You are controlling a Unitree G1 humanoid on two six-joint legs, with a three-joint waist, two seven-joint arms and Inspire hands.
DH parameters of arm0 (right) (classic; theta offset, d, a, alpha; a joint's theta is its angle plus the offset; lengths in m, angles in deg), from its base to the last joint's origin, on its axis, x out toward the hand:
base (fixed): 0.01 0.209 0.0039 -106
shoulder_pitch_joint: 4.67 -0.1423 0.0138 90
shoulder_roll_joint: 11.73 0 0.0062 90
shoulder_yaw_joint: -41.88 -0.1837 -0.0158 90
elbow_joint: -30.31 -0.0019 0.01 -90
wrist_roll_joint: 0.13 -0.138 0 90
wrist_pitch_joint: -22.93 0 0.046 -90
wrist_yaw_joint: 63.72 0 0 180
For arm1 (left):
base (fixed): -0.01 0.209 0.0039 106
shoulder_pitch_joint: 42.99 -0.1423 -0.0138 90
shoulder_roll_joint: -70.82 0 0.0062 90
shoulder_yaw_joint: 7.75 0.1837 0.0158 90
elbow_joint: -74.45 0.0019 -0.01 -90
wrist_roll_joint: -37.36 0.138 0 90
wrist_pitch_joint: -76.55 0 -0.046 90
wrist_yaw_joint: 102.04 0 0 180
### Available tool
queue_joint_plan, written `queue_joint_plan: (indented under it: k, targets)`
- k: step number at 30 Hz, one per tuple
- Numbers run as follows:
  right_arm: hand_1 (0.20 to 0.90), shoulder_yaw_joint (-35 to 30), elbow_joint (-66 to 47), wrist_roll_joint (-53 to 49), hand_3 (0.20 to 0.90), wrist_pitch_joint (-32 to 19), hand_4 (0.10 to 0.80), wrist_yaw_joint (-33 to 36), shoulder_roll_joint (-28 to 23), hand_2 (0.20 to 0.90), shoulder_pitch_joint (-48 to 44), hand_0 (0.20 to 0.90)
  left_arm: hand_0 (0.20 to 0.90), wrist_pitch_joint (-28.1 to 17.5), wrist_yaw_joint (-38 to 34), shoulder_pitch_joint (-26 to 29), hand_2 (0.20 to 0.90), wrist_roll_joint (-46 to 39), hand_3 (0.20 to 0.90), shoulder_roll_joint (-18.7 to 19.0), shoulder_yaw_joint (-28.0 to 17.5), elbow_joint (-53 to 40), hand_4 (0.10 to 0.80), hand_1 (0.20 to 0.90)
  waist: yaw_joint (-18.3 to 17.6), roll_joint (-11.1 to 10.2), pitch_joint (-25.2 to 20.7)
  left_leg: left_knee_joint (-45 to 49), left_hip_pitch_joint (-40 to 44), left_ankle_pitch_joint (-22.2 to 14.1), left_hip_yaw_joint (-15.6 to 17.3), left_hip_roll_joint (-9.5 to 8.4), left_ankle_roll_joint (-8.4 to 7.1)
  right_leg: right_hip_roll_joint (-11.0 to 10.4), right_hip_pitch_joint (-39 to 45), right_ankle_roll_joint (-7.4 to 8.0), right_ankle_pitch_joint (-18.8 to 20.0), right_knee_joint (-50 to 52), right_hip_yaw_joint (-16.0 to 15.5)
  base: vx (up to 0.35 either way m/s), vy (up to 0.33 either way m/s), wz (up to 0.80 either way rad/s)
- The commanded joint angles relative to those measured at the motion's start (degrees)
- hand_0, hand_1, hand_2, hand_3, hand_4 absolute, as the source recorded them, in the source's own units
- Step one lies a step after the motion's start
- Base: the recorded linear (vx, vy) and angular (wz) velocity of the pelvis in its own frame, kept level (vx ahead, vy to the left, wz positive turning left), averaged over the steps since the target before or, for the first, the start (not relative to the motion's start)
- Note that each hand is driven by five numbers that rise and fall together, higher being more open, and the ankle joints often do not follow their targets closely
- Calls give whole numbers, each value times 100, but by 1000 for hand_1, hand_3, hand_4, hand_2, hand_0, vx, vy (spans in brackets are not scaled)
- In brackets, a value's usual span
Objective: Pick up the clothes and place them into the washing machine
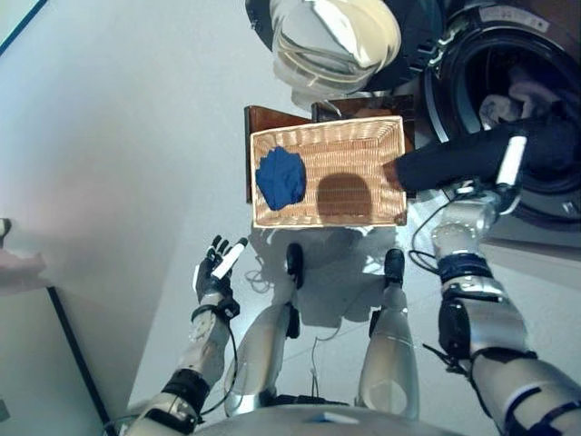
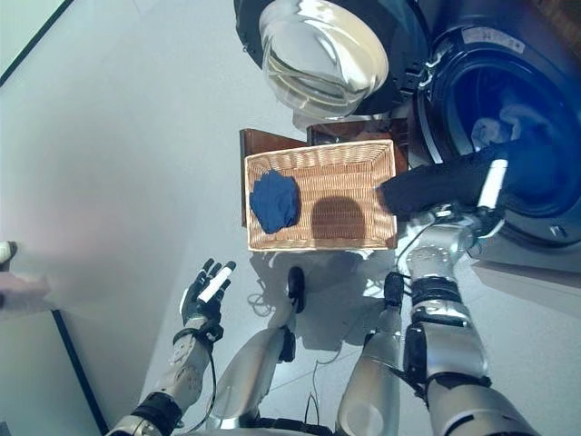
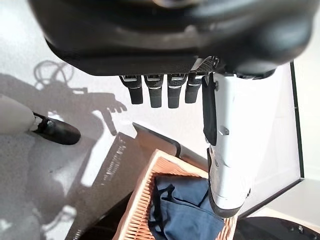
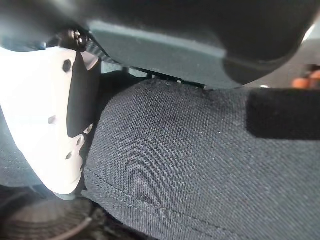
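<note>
Carrying a dark garment [image 1: 445, 162] w/ your right hand [image 1: 508, 168], you're mid-transfer: the cloth hangs between the wicker basket [image 1: 390, 136] and the washing machine drum opening [image 1: 545, 109], its far end trailing over the basket's right rim. In the right wrist view the cloth [image 4: 190, 160] fills the frame under the palm w/ the white-covered thumb pressed against it, so fingers read as clamped on the fabric. Your left hand [image 1: 218, 268] idles low over the floor, fingers spread apart, holding nothing. A blue garment [image 1: 281, 177] lies in the basket's left part, so the job looks roughly half done; something pale already sits inside the drum. The door [image 1: 331, 41] stands swung open above the basket. Next move, probably: push the right hand deeper past the drum rim before letting go, else the trailing end may snag on the basket or hang out. Then go back for the blue one.
</note>
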Motion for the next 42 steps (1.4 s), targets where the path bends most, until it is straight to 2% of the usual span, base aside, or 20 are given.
queue_joint_plan:
  k: [1, 6, 16, 26, 32, 35, 42]
  targets:
    - [200, 72, 3, -104, 200, -302, 300, -197, -823, 200, -691, 200, 900, -321, 99, -115, 900, -123, 900, 64, 88, -88, 800, 900, -39, 221, -327, -47, -236, -208, 91, 201, -623, -162, -72, -99, -1123, 862, 282, 16, -15, -11]
    - [200, 215, 309, -229, 200, -183, 300, -268, -1234, 200, -1095, 200, 900, -315, 202, -128, 900, -184, 900, 66, 160, -144, 800, 900, -35, 343, -312, -47, -258, -208, 148, 205, -630, -156, -189, -99, -1148, 941, 345, 12, -12, -8]
    - [200, 568, 629, -220, 200, -92, 300, -228, -1746, 200, -1877, 200, 900, -347, 289, -176, 900, -168, 900, 104, 318, -389, 800, 900, 2, 536, -229, -47, -397, -196, 239, 205, -647, -130, -483, -111, -1164, 1068, 444, 5, -12, -4]
    - [200, 1582, 1582, 311, 200, 636, 300, -269, -2243, 200, -2943, 200, 900, -371, 369, -137, 900, -156, 900, 185, 480, -675, 800, 900, 104, 629, -126, -47, -619, -150, 348, 249, -664, -70, -943, -131, -1181, 1292, 561, 0, -15, -3]
    - [200, 2008, 1922, 497, 200, 862, 300, -302, -2491, 200, -3481, 200, 900, -380, 379, -96, 900, -95, 900, 260, 553, -849, 800, 900, 172, 660, -70, -47, -745, -122, 363, 254, -665, -57, -1167, -132, -1178, 1376, 632, 3, -9, -8]
    - [200, 2423, 2179, 698, 200, 1043, 300, -340, -2667, 200, -3949, 200, 900, -383, 397, -82, 900, -41, 900, 285, 587, -955, 800, 900, 231, 696, -54, -47, -850, -99, 382, 259, -661, -45, -1363, -138, -1196, 1478, 693, -3, -6, -11]
    - [200, 2753, 2343, 726, 200, 1060, 300, -299, -2835, 200, -4481, 200, 900, -393, 402, -84, 900, -16, 900, 303, 613, -964, 800, 900, 293, 776, -120, -47, -905, -75, 405, 240, -669, -34, -1513, -146, -1241, 1614, 762, 4, 1, 1]
